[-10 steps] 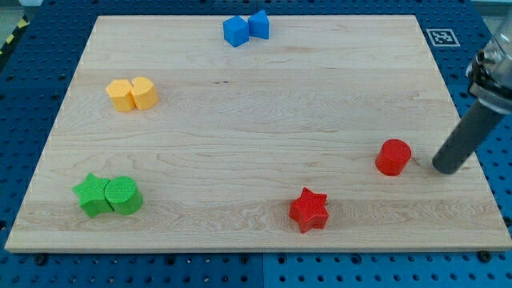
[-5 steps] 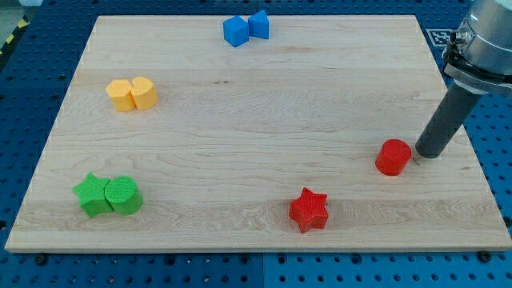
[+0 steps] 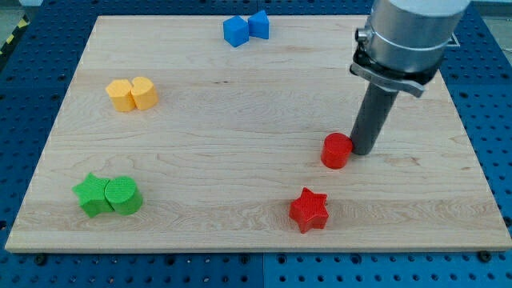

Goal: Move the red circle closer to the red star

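Note:
The red circle (image 3: 337,150) lies on the wooden board (image 3: 240,128), right of centre. My tip (image 3: 362,150) touches its right side. The red star (image 3: 309,210) lies below and slightly left of the circle, near the board's bottom edge, with a gap between them. The rod rises from the tip toward the view's top right.
Two blue blocks (image 3: 246,29) sit together at the top edge. Two yellow blocks (image 3: 131,94) sit together at the upper left. A green star (image 3: 92,194) and a green circle (image 3: 123,195) touch at the lower left.
My tip has moved left from the board's right edge, met the red circle and pushed it left. The circle now lies nearer the red star.

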Robot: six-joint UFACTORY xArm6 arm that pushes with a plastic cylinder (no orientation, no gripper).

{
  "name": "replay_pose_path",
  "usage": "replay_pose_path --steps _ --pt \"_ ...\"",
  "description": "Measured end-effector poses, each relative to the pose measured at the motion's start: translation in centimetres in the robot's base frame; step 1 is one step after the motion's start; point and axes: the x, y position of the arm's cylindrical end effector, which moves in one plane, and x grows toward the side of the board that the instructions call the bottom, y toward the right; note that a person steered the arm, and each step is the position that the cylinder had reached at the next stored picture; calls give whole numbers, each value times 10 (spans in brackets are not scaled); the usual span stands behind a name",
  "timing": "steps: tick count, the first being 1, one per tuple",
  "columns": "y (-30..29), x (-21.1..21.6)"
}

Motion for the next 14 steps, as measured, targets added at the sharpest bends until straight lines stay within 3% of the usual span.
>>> replay_pose_path --steps 3,5,7,9,14 --pt "-27 -10" --pt "-30 8" --pt "10 10" --pt "14 10" --pt "-66 41"
